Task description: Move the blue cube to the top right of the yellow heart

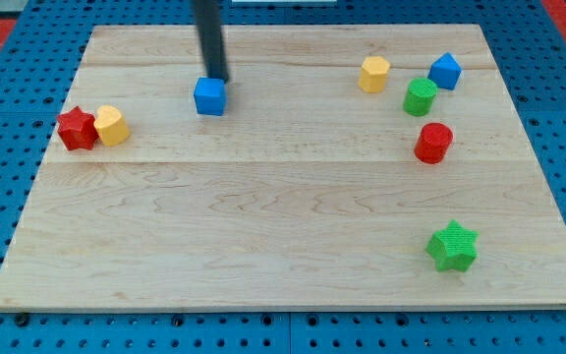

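The blue cube (209,96) sits on the wooden board (263,216) left of centre, near the view's top. My tip (219,79) rests right at the cube's top right edge, touching or almost touching it. The rod rises from there out of the view's top. The yellow heart (112,125) lies far to the view's left, below and left of the cube, pressed against a red star (77,129) on its left side.
At the view's upper right stand a yellow hexagon-like block (373,74), a green cylinder (420,96), a second blue block (445,71) and a red cylinder (433,143). A green star (452,246) lies at the lower right.
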Controlling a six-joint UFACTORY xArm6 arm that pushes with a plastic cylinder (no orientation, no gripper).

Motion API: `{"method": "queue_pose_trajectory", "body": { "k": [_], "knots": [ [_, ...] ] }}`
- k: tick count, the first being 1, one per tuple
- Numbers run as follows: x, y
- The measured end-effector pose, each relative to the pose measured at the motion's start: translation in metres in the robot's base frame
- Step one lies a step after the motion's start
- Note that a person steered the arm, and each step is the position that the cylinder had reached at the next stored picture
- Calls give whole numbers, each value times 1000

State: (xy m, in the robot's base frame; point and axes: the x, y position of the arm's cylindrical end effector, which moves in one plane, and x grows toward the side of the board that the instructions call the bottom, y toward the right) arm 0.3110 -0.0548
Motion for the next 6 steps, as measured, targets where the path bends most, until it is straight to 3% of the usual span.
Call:
{"method": "queue_pose_trajectory", "body": {
  "k": [1, 2, 3, 4, 6],
  "knots": [
    [27, 32],
    [49, -5],
    [44, -35],
    [6, -18],
    [26, -103]
  ]
}}
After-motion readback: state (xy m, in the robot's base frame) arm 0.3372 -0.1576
